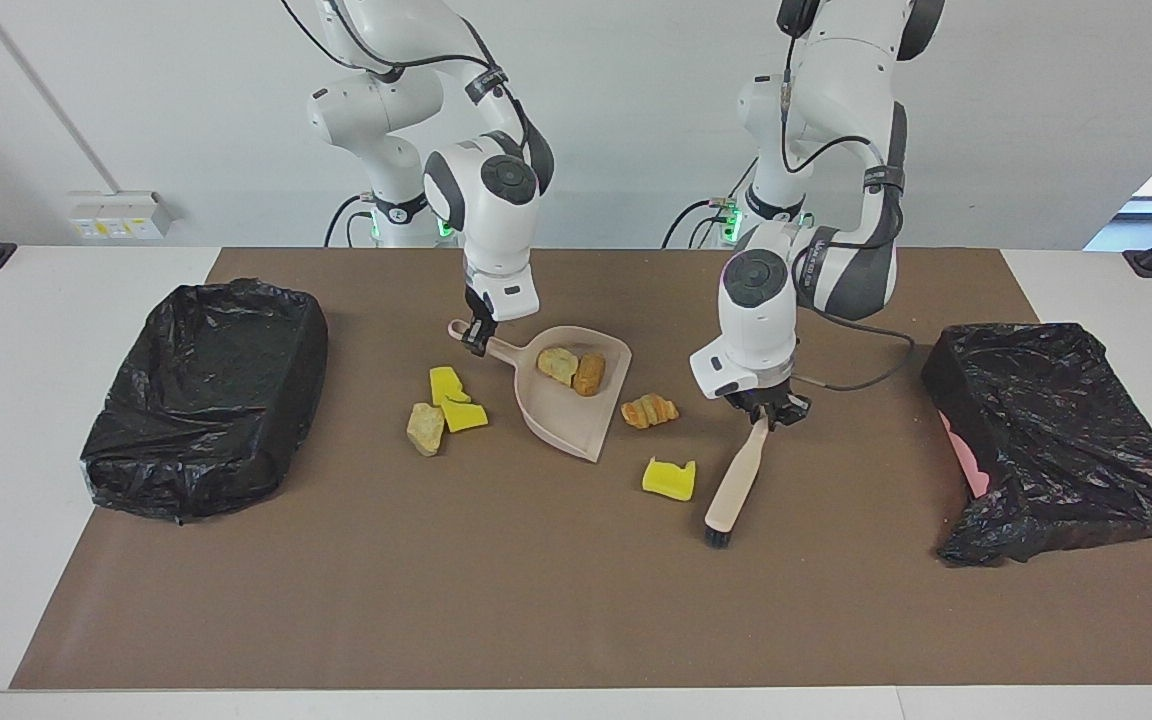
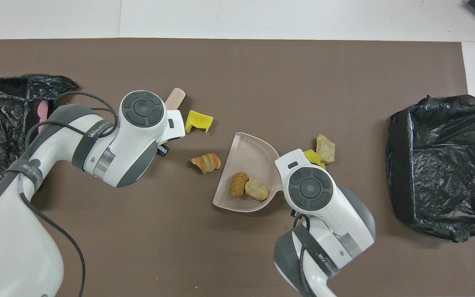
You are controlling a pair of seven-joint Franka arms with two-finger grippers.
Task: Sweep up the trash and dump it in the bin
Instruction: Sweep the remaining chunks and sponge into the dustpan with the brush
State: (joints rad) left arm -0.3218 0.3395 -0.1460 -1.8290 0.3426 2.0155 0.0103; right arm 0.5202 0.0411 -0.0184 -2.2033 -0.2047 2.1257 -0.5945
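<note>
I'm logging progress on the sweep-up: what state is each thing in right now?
Dustpan: on the mat, two brown lumps inside.
Brush: tilted, bristles down beside a yellow chunk.
Left gripper: shut on the brush handle.
Right gripper: shut on the dustpan handle.
Croissant-like lump: loose on the mat.

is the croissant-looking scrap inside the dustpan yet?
No. The croissant-shaped scrap lies on the mat beside the dustpan, which holds only two brown lumps.

One camera sits high across the table, facing both robots. Another hangs above their end, looking steeply down. Both catch the dustpan (image 1: 576, 400) (image 2: 248, 165), brush (image 1: 736, 485) beside it, half a turn apart.
</note>
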